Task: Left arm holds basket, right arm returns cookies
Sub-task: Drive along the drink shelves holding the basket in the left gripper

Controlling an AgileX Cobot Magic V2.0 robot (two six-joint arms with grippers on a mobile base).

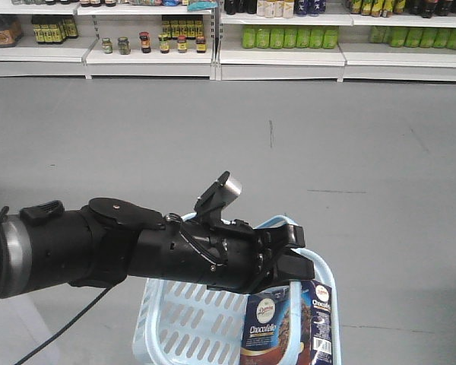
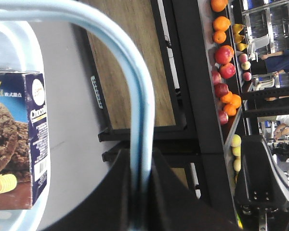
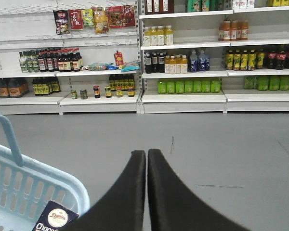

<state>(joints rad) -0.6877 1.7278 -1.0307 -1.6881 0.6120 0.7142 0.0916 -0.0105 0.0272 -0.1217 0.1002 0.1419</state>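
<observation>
My left arm reaches across the front view, and its gripper is shut on the handle of the light blue basket. In the left wrist view the black fingers pinch the handle bar from both sides. The navy cookies box stands upright in the basket's right end; it also shows in the left wrist view and the right wrist view. My right gripper is shut and empty, to the right of the basket and pointing at the shelves.
White store shelves with bottles and jars line the back wall across a grey floor. In the left wrist view a dark stand with fruit and a wooden panel are at the side.
</observation>
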